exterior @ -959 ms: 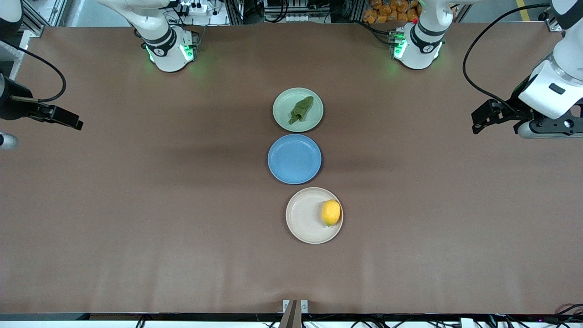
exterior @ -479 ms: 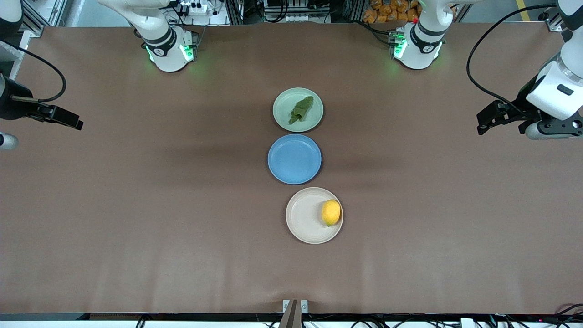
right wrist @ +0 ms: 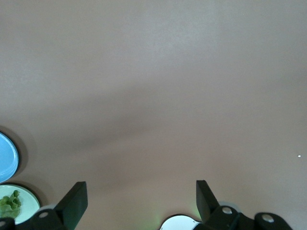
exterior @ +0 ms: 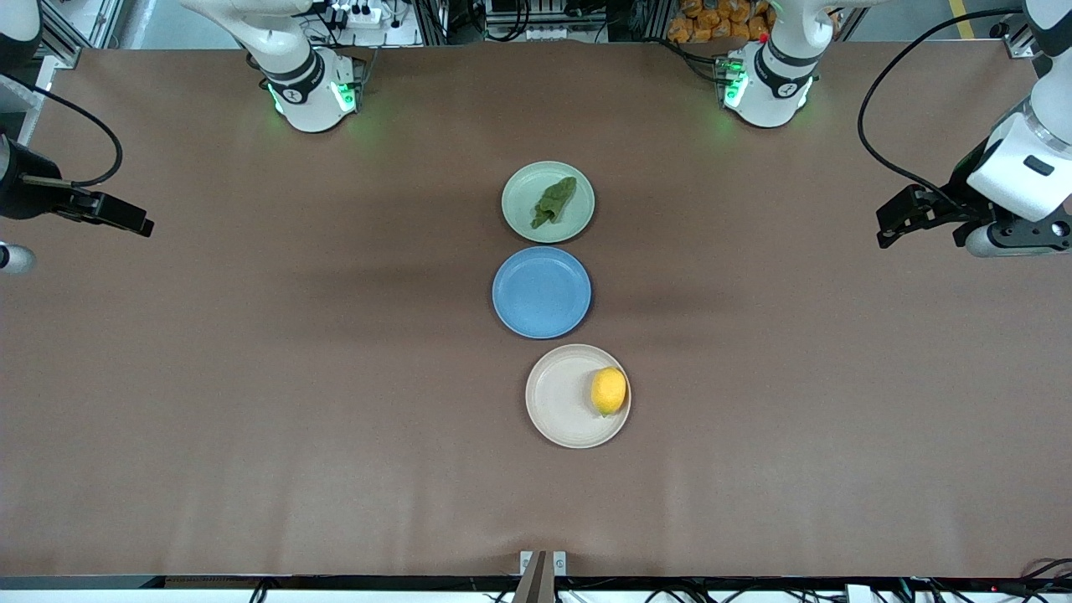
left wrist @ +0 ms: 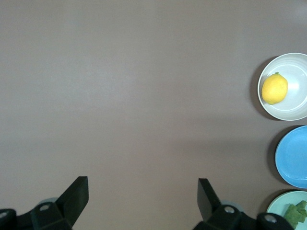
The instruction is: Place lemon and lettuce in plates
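The lettuce lies in the green plate, the plate nearest the table's edge by the robot bases. The lemon rests in the beige plate. A blue plate sits between them. The left gripper and the right gripper hang over opposite table ends, fingers spread, holding nothing.

counter: I see a plain brown sheet covering it edge to edge
light: even, with soft shadows across the middle
past the counter: metal framing, cables, a power strip
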Tool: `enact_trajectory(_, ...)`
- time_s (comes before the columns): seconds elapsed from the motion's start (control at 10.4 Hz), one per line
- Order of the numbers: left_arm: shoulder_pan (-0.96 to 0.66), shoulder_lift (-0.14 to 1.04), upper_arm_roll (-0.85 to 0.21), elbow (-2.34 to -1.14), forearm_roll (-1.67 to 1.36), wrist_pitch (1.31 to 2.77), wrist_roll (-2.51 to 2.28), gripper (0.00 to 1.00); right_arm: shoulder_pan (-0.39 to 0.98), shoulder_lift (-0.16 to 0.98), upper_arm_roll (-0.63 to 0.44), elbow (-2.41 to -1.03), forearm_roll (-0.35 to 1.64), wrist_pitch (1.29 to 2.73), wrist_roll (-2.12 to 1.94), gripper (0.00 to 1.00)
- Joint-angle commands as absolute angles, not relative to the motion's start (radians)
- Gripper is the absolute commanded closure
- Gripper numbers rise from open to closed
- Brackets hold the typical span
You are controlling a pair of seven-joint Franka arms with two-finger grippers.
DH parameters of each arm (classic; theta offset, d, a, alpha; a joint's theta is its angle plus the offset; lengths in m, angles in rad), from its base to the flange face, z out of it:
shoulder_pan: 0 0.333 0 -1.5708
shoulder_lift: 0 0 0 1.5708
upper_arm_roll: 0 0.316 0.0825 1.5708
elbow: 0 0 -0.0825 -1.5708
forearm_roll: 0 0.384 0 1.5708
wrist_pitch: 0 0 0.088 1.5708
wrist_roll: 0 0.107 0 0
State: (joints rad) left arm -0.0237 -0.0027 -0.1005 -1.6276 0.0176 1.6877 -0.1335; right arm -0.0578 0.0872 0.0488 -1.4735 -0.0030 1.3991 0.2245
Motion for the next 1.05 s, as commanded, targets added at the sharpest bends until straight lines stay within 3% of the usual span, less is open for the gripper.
enact_trajectory(0.0,-0.017,-0.002,-0.101,-1.620,-0.006,1.678,-0.101,0.00,-0.072,0.089,0.057,-1.460,-0.003,1.382,0.218,0.00)
enact_trajectory(0.96,-0.015,0.000,-0.101,-1.620,-0.008,1.678,-0.101,0.00,-0.075,0.006,0.057,-1.580,-0.003,1.457,0.215,0.00)
